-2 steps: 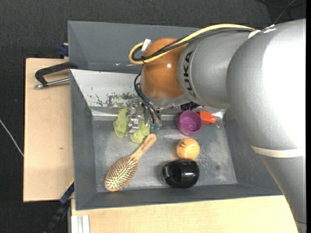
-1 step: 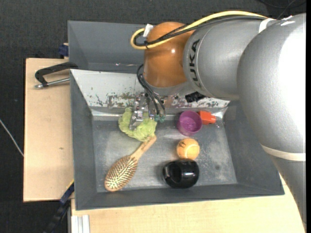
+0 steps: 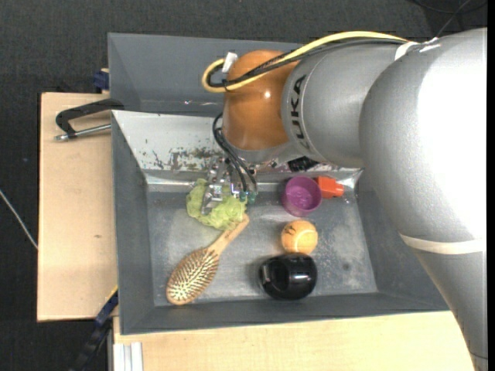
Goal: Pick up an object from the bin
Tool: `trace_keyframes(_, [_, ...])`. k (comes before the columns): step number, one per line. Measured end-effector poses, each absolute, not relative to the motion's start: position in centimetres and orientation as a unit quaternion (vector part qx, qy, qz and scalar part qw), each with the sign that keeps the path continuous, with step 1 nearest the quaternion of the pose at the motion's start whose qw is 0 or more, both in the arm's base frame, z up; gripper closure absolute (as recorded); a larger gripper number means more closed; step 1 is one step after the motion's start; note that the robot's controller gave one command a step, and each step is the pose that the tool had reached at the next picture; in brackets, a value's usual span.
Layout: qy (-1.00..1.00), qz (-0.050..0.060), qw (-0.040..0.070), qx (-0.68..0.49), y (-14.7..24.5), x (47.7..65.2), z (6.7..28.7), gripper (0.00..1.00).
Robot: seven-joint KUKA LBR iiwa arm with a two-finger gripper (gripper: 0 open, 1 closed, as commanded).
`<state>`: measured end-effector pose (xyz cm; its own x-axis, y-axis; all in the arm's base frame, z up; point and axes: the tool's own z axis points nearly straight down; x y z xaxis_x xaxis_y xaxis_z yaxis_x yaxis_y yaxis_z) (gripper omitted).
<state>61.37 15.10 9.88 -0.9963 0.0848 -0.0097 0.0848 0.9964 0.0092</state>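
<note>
In the grey metal bin [image 3: 130,238], a wooden hairbrush [image 3: 203,263] lies below-left of the jaws and a glossy black rounded thing [image 3: 288,277] well below-right. A crumpled yellow-green lump [image 3: 213,207] sits right under the jaws; whether they are clenched or released I cannot tell. A purple cup [image 3: 300,195] and an orange ball [image 3: 298,236] lie to their right.
</note>
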Motion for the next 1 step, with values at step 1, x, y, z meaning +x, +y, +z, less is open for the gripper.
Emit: trace_keyframes(1, [0.999,0.002,0.005,0.041,15.06,61.53,17.21,1.0])
